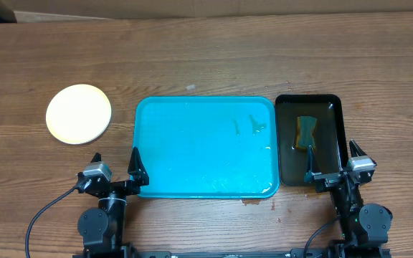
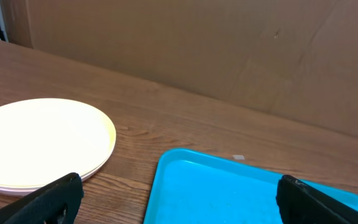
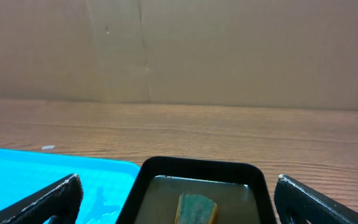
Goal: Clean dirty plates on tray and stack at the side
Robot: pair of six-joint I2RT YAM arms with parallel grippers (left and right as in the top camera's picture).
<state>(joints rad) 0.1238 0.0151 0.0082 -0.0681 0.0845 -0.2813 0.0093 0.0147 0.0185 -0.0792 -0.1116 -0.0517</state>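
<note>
A stack of plates, pale yellow on top, sits on the wood left of the turquoise tray. In the left wrist view the plates lie at the left and the tray at the lower right. Nothing rests on the tray except wet streaks and a small smear. My left gripper hovers at the tray's front left corner, open and holding nothing. By the front end of the black tray, my right gripper also stands open and holds nothing.
A narrower black tray right of the turquoise one holds murky water and a sponge. A small brown spill marks the table by the turquoise tray's front right corner. Cardboard panels stand along the table's far edge.
</note>
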